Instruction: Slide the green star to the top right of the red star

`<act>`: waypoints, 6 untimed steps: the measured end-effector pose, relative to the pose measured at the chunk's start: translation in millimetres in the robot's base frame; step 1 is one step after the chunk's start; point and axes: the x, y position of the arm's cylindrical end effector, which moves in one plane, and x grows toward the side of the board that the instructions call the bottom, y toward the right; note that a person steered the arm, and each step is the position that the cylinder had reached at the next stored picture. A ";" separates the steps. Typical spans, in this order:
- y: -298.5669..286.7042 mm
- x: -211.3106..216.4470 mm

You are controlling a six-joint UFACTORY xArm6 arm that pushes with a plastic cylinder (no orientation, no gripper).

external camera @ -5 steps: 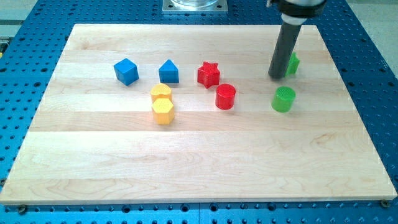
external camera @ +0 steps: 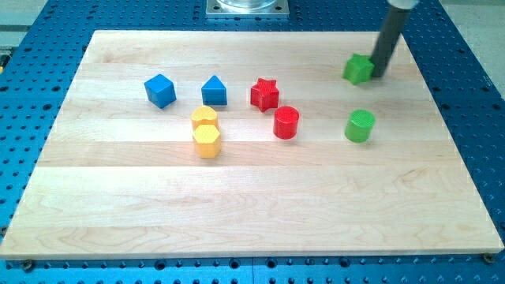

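Note:
The green star (external camera: 358,69) lies near the board's top right, well to the right of and a little above the red star (external camera: 265,94). My dark rod comes down from the view's top right. My tip (external camera: 378,75) touches the green star's right side.
A green cylinder (external camera: 360,125) sits below the green star. A red cylinder (external camera: 286,122) is just below and right of the red star. A blue triangular block (external camera: 214,91) and a blue cube (external camera: 159,90) lie left of it. Two yellow blocks (external camera: 205,132) sit below those. The board's right edge (external camera: 442,110) is close.
My rod has moved from the green star's left side to its right side. The green star has shifted a little left and up.

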 end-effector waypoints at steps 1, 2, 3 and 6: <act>-47.9 2.4; -71.5 6.2; -63.7 7.1; 27.6 90.5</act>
